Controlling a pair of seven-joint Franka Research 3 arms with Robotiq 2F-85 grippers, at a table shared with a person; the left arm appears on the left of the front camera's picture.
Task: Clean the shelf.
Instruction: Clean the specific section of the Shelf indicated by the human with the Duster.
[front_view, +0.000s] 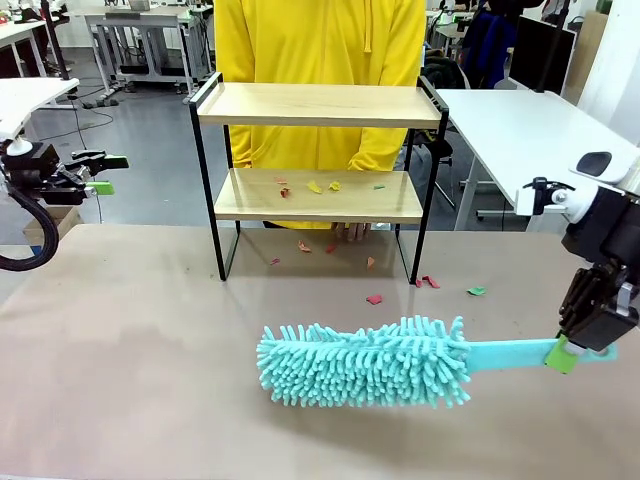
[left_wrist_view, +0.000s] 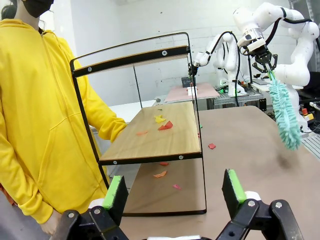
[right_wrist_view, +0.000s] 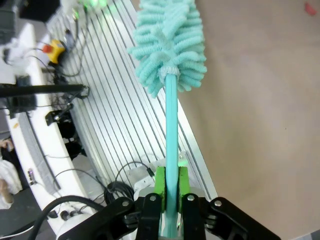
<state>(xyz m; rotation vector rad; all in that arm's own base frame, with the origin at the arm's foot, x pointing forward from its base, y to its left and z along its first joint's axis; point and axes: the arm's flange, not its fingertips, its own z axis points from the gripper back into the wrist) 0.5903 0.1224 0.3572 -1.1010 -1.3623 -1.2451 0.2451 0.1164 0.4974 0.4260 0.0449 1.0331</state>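
Observation:
The shelf (front_view: 318, 105) stands at the table's far side, two light wooden boards in a black frame; it also fills the middle of the left wrist view as the shelf (left_wrist_view: 155, 135). Coloured paper scraps (front_view: 322, 186) lie on its lower board and on the table under it. A teal fluffy duster (front_view: 370, 362) hangs above the table in front of the shelf. My right gripper (front_view: 577, 352) is shut on the duster's handle (right_wrist_view: 171, 150). My left gripper (front_view: 100, 173) is open at the far left, away from the shelf, nothing between its fingers (left_wrist_view: 116, 192).
A person in a yellow hoodie (front_view: 320, 50) stands behind the shelf, one hand (front_view: 350, 231) below the lower board. Loose scraps (front_view: 476, 291) lie on the brown table (front_view: 150, 380) right of the shelf. White tables (front_view: 520, 120) stand farther back.

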